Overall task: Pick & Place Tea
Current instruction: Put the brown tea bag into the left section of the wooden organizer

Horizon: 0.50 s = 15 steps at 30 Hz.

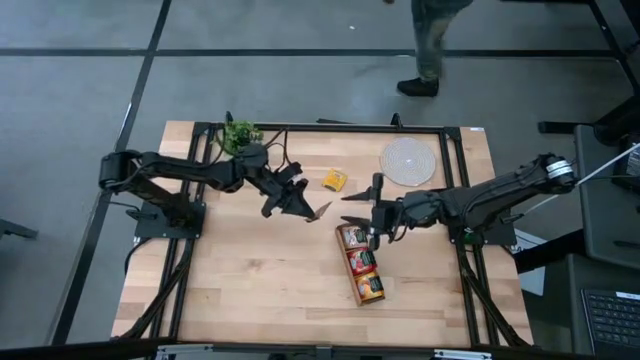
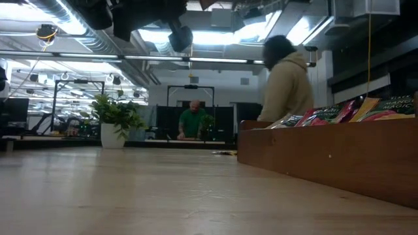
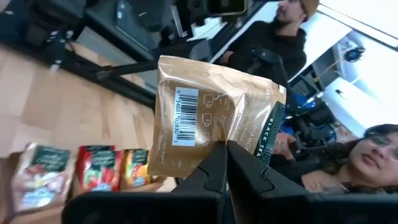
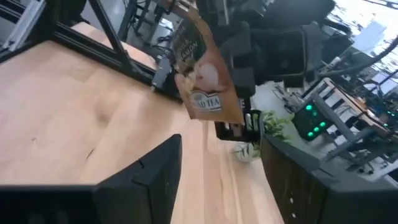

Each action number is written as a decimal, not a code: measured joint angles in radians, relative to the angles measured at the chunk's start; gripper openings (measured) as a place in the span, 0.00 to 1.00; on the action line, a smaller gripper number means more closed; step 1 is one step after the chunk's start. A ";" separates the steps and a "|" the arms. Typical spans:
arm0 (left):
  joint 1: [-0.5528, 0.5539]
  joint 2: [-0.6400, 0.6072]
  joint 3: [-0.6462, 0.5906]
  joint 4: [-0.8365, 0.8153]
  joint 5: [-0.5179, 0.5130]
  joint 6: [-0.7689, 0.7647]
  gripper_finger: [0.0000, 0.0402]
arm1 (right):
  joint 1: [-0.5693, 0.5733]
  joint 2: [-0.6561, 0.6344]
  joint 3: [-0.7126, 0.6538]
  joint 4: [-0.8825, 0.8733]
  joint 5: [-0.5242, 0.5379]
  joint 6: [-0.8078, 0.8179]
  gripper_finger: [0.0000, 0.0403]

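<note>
Left gripper (image 1: 318,211) pinches a brown tea sachet (image 1: 320,211) mid-table, lifted off the wood, at ten o'clock from the tray (image 1: 361,265). Right gripper (image 1: 358,207), fingers spread wide, sits just beside it at three o'clock.

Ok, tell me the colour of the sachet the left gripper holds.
Tan-brown sachet, clearest in the left wrist view.

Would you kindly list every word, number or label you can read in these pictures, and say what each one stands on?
"BLACK": dark side strip of the brown tea sachet held in the left gripper.
"TEA": front of that sachet, right wrist view; the line above is too blurred.
Barcode digits on its back: too small to read surely.
"MAGIC": a sachet in the wooden tray, low view; other print is blurred.
</note>
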 joint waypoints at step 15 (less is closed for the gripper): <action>-0.015 0.037 0.005 0.059 0.005 -0.037 0.01 | -0.047 0.032 0.000 0.091 -0.121 0.003 0.52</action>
